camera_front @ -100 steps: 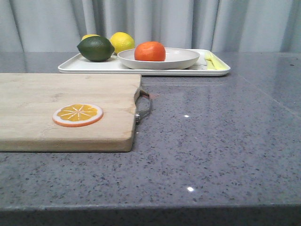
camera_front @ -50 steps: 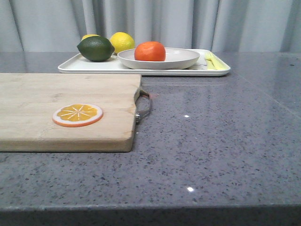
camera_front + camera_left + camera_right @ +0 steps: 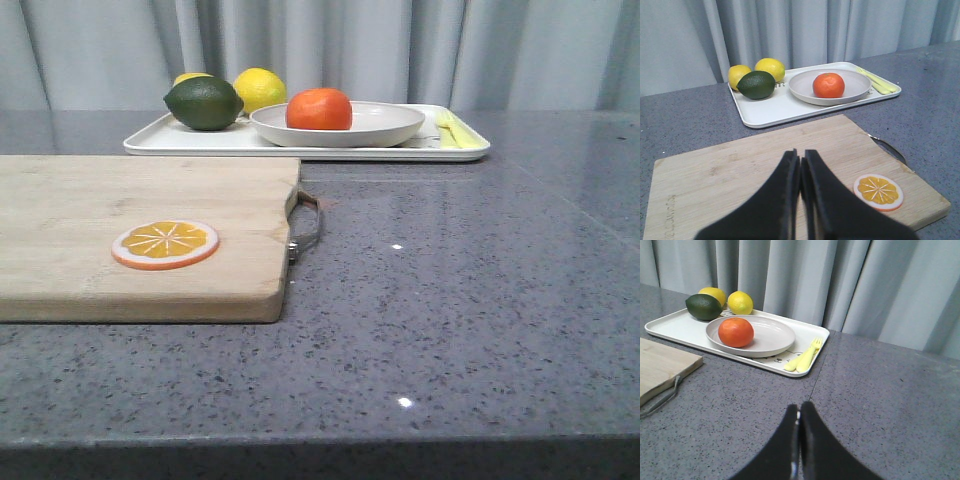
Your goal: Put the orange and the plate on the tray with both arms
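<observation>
Left tool (image 3: 800,161) pinched closed, nothing held, hovering over the wooden cutting board (image 3: 765,175), well short of the tray (image 3: 775,107). Right tool (image 3: 799,412) likewise closed and empty, above bare tabletop (image 3: 880,405) on the near side of the tray's fork end. Neither arm visible in the front view (both pulled back toward the robot).

Outward from both tools: straight ahead, well apart, tray lying long axis across the robot's facing. Plate (image 3: 385,127) sitting on the tray, right of centre; orange (image 3: 319,108) resting in the plate, toward its left side. Lime (image 3: 204,102) and two lemons (image 3: 260,88) at the tray's left end, yellow fork (image 3: 805,356) at its right edge.

Right tool judged slightly nearer the plate. Task looks done as things lie; no reach seems called for, only staying clear.
</observation>
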